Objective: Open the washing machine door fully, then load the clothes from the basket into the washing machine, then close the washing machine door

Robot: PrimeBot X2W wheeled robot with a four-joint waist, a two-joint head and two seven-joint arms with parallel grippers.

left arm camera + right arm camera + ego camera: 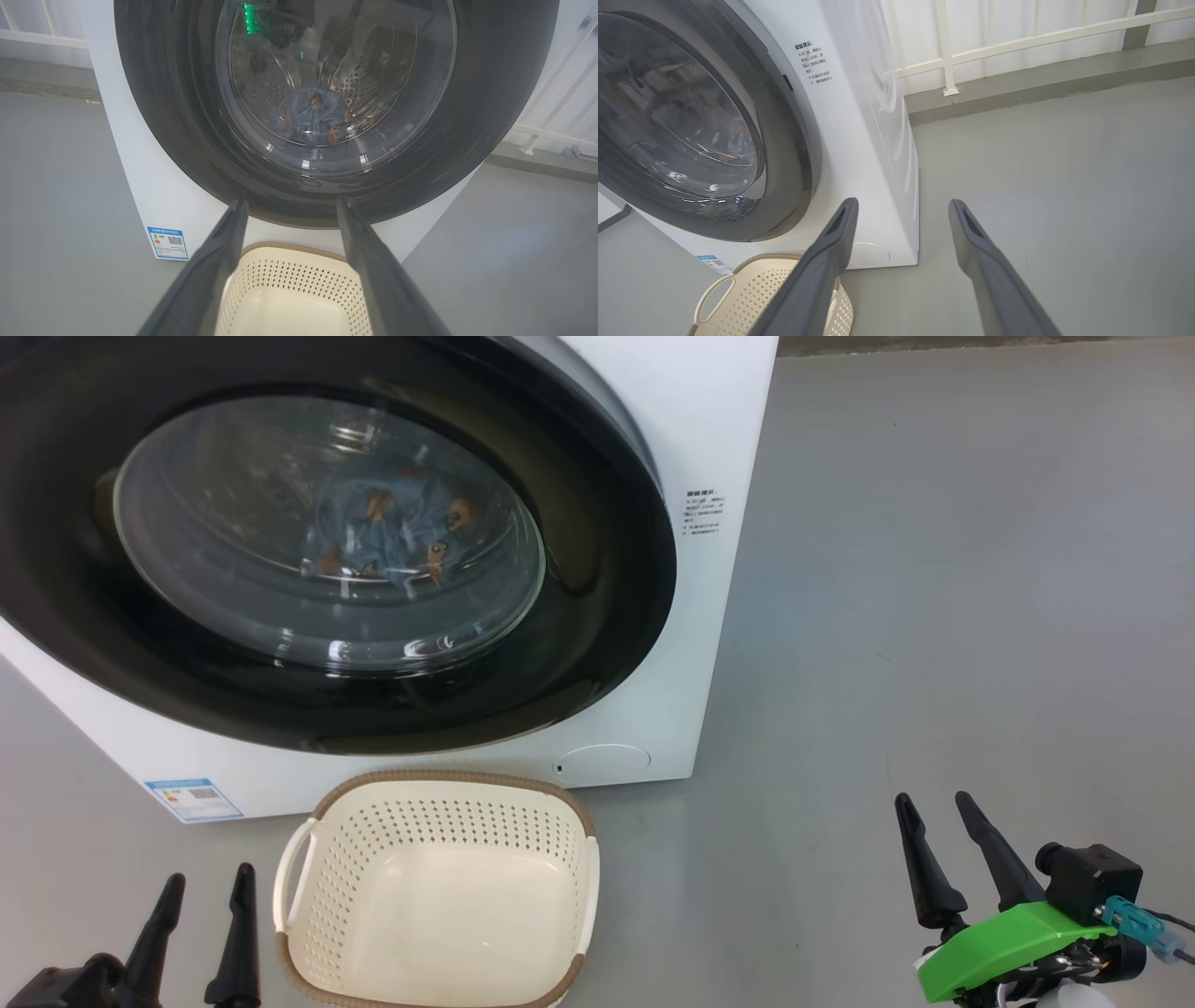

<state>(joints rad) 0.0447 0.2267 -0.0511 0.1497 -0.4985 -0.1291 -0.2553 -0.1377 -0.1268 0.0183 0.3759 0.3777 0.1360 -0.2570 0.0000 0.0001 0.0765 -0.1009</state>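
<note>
Head view: your left tool [210, 875] and right tool [932, 798] are hanging open, empty, flanking the bare basket [448, 775]. Left wrist view: the clothes [313, 116] are lying inside the washing machine [154, 196], behind the door [163, 116]. Right wrist view: the door is looking shut; if unlatched, it may be swinging open.

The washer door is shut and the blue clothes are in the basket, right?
Not quite. The door is shut, but the clothes are inside the washer, behind the door's glass. The basket is empty. The head view shows this.
</note>
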